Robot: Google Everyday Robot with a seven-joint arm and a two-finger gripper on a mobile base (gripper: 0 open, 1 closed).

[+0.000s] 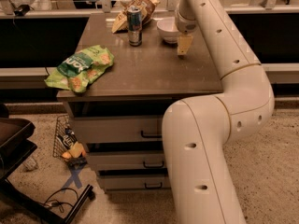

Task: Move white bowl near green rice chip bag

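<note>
The white bowl stands at the far right of the brown tabletop, partly hidden by my wrist. The green rice chip bag lies at the table's front left corner, hanging a little over the edge. My gripper hangs over the table just to the front right of the bowl, pointing down, with its yellowish fingers close to the bowl's rim. My white arm curves up from the lower right.
A drinks can stands left of the bowl. A brown and tan snack bag lies behind it at the back edge. The table has drawers below. A wire basket and chair base sit on the floor at left.
</note>
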